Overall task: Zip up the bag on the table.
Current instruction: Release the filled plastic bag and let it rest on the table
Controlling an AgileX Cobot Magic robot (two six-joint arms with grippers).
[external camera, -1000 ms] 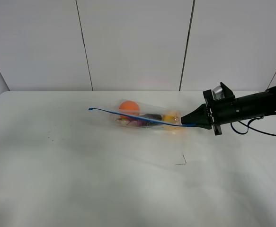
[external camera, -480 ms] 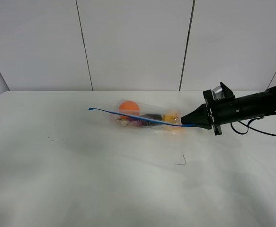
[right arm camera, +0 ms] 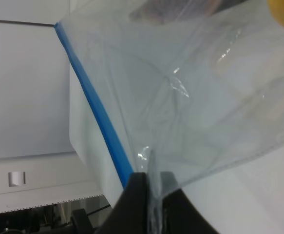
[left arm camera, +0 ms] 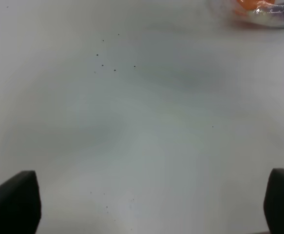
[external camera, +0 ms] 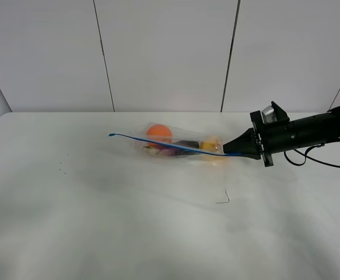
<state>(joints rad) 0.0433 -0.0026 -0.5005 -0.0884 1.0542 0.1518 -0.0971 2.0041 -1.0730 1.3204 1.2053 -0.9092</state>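
The clear bag (external camera: 175,146) lies on the white table (external camera: 100,221), with an orange, a purple eggplant and a yellow fruit showing through it. Its blue zipper strip (external camera: 158,143) runs along the near edge. My right gripper (external camera: 227,153) is shut on the strip's right end; in the right wrist view the fingertips (right arm camera: 149,192) pinch the plastic beside the blue strip (right arm camera: 95,109). My left gripper (left arm camera: 151,214) is open over bare table, apart from the bag, whose edge (left arm camera: 258,9) shows in a corner of the left wrist view. The left arm is out of the exterior view.
A small dark wire-like scrap (external camera: 224,198) lies on the table in front of the bag. Tiny dark specks (external camera: 62,170) dot the table at the left. Grey wall panels (external camera: 164,52) stand behind the table's far edge.
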